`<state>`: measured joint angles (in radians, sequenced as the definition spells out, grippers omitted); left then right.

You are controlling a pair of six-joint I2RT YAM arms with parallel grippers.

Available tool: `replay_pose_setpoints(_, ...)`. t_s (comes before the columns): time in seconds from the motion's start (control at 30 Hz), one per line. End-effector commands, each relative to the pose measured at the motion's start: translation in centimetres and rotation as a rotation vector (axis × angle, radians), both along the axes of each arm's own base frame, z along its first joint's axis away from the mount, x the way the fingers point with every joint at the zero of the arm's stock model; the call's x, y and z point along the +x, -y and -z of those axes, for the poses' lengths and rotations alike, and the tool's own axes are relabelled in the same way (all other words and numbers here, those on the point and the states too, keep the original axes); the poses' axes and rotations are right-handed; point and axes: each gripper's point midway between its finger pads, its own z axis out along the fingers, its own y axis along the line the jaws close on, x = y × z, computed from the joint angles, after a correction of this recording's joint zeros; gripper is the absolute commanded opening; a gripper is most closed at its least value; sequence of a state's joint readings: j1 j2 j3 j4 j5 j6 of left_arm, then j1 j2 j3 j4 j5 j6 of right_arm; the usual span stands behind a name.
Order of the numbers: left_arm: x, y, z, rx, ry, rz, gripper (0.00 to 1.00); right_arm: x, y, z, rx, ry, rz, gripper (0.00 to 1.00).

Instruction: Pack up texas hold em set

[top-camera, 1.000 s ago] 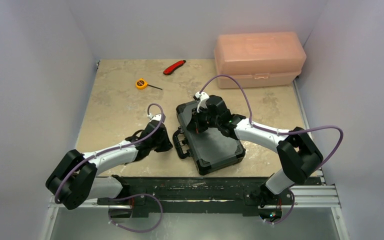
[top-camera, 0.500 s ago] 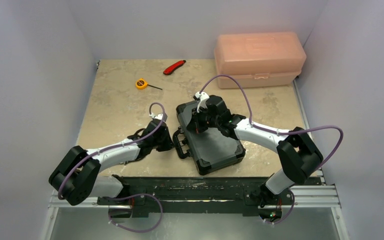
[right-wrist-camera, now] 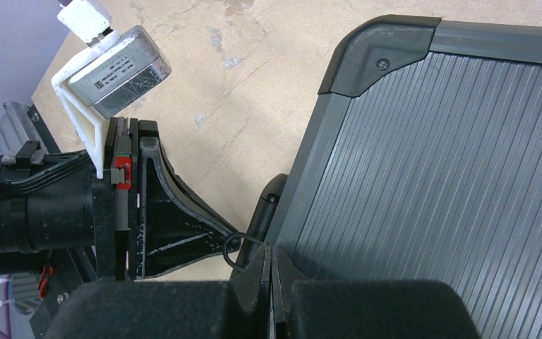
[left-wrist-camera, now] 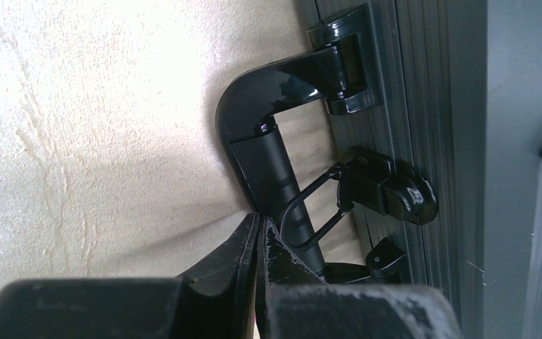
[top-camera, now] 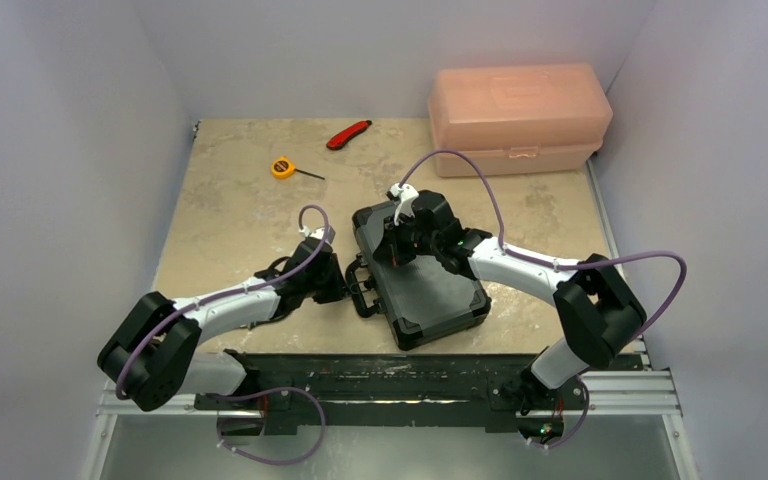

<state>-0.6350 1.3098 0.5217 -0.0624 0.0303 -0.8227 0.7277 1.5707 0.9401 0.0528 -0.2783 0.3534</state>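
Note:
The texas hold em set shows as a black ribbed hard case (top-camera: 430, 285), lid down, lying in the middle of the table. Its handle (left-wrist-camera: 268, 120) and a latch (left-wrist-camera: 388, 187) with a wire loop (left-wrist-camera: 310, 212) are on its left side. My left gripper (left-wrist-camera: 261, 226) is shut with nothing between its fingers, its tip against the handle beside the wire loop. My right gripper (right-wrist-camera: 271, 258) is also shut, tip resting on the lid's left edge (right-wrist-camera: 437, 176), just above the left gripper (right-wrist-camera: 176, 233). In the top view the left gripper (top-camera: 345, 283) is at the case's handle and the right gripper is over the lid, with a gap between them.
A translucent pink plastic box (top-camera: 520, 115) stands at the back right. A red utility knife (top-camera: 349, 133) and a yellow tape measure (top-camera: 283, 167) lie at the back of the table. Grey walls close in on both sides.
The left arm has slid a little to the right, up to the case's handle, and its jaws have stayed shut. The right arm and the case have not moved.

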Motion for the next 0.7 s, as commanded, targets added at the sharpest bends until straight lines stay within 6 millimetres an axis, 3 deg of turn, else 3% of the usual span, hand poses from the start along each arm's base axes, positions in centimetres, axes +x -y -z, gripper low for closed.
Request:
replay_pose_setpoints(0.0,1.6,1.4,-2.8,-0.079,0.076,0.001,0.0,-4.4,5.1,8.7,-0.291,-0.207,-0.001,0.0)
replay_pose_setpoints(0.67,3.5,3.6,-4.5,-0.132,0.121,0.029,0.0,-4.5,5.1,8.8,-0.292,-0.208,-0.001,0.0)
